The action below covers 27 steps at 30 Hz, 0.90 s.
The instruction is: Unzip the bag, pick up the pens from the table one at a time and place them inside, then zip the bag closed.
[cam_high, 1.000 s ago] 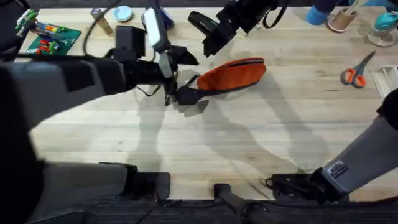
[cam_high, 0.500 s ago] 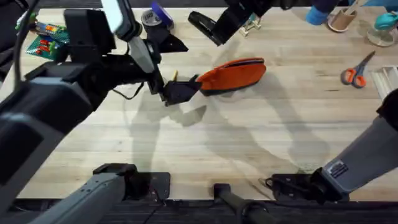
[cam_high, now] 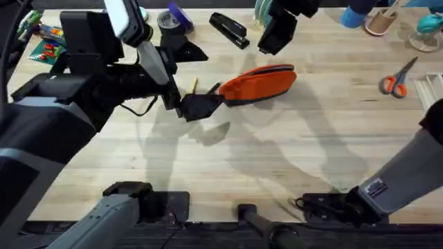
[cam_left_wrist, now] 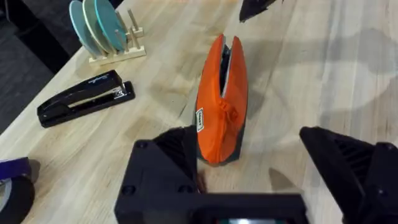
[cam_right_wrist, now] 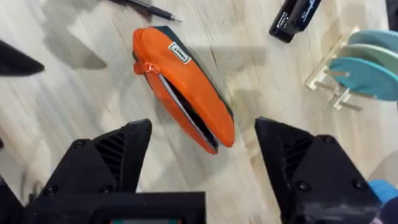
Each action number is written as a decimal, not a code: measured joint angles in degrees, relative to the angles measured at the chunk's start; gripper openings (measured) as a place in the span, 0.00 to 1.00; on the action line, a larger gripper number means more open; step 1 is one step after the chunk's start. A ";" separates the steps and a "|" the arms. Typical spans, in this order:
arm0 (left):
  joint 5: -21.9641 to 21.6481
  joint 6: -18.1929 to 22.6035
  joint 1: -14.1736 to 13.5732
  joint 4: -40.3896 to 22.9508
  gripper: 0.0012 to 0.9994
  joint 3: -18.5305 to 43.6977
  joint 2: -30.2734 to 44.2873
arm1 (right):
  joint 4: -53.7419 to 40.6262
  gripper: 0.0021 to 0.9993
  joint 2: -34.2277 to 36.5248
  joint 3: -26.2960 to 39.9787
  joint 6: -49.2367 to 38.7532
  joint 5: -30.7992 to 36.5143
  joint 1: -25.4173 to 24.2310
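The orange bag lies on the table with its zipper open, a slit showing along its top. My left gripper hovers at the bag's left end, open wide, and the pouch's end shows between the fingers. My right gripper hangs above the bag's far side, also open, looking down on the pouch. A black pen lies just beyond the bag's left end. A bit of a yellow pen shows beside the left gripper.
A black stapler lies behind the bag, next to a rack of teal discs. Orange-handled scissors rest at the right, a tape roll and a brick plate at the back left.
My right gripper has swung rightward from over the stapler to above the bag's far side. The left arm has pulled back left and risen slightly. The bag has stayed put.
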 joint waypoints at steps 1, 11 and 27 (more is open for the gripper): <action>0.00 0.00 0.00 0.00 0.99 0.00 0.00 | -0.40 1.00 0.00 -0.01 -0.76 0.16 0.00; 0.03 -0.02 0.00 0.00 0.99 0.00 0.00 | -7.88 1.00 0.00 -0.01 -2.99 0.38 0.00; 0.02 -0.02 0.00 0.00 0.99 0.00 0.00 | -8.25 0.03 0.00 0.00 -13.89 2.05 -1.70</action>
